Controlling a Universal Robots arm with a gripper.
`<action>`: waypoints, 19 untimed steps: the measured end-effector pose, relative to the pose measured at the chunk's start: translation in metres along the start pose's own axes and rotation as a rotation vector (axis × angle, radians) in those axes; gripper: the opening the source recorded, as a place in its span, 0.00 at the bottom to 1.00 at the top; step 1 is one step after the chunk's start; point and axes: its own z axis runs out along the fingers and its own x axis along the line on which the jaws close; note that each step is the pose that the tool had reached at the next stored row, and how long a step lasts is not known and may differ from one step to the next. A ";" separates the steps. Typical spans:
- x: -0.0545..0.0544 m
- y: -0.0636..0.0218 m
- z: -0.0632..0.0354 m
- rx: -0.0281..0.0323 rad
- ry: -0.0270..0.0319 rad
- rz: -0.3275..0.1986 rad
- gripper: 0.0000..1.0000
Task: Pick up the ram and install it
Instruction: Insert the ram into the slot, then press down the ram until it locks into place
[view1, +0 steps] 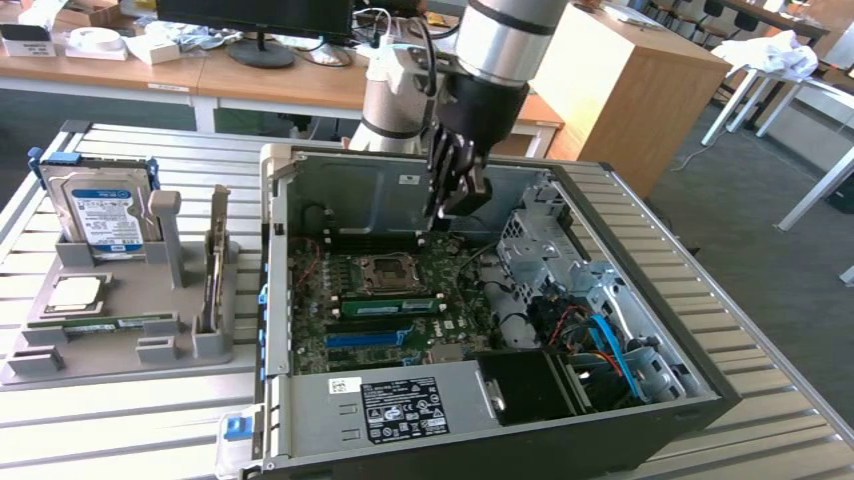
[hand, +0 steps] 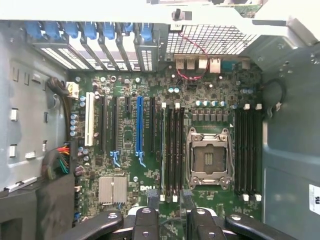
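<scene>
The ram (view1: 387, 305), a long green stick with dark chips, stands on edge in a memory slot of the motherboard (view1: 350, 352), between the empty CPU socket (view1: 394, 270) and the blue card slot. In the wrist view the ram (hand: 162, 150) is a thin pale line in the slot nearest the blue connector. My gripper (view1: 454, 203) hangs above the board inside the open case, well clear of the stick. Its black fingers (hand: 147, 217) stand apart in line with that bank of slots. My gripper (hand: 170, 216) is open with nothing between the fingers.
The open computer case (view1: 274, 300) lies on a slatted metal table. On the exterior view's left, a grey fixture (view1: 127, 365) holds a blue-labelled hard drive (view1: 96, 212), a CPU chip (view1: 74, 293), a second green stick (view1: 107, 322) lying flat and a thin board (view1: 214, 265) on edge. Cables and a drive cage (view1: 547, 250) crowd the case's right.
</scene>
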 end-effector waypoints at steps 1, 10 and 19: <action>0.000 0.0000 -0.0012 0.0000 0.0000 0.000 0.31; 0.000 0.0000 -0.0013 0.0000 0.0000 0.000 0.31; 0.000 0.0000 -0.0013 0.0000 0.0000 0.000 0.17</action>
